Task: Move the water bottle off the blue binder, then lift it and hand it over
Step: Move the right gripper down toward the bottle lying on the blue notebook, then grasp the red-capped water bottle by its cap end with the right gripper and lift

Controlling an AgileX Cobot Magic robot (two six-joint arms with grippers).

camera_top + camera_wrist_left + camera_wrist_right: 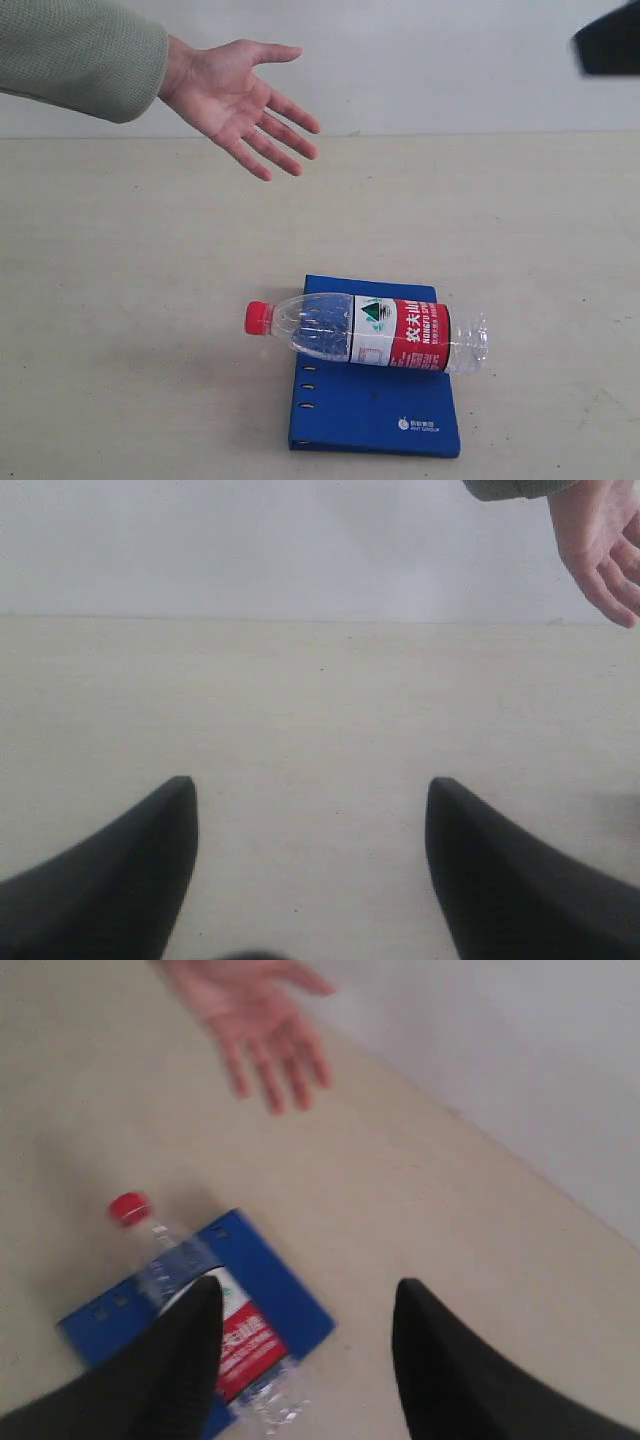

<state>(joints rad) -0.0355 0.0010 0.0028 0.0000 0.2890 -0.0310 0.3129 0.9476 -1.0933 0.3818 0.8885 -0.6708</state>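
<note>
The water bottle (365, 333) lies on its side across the blue binder (375, 410), red cap pointing left and past the binder's edge. The right wrist view shows the same bottle (230, 1335) on the binder (270, 1270) from high above. My right gripper (307, 1290) is open and empty, well above the table; in the exterior view only a dark part of that arm (610, 42) shows at the top right. My left gripper (312, 785) is open over bare table, holding nothing, and is out of the exterior view.
A person's open hand (245, 100), palm up, in a grey-green sleeve, reaches in at the top left above the table (120, 300); the hand (265, 1025) shows in the right wrist view and as the hand (600, 540) in the left. A white wall stands behind.
</note>
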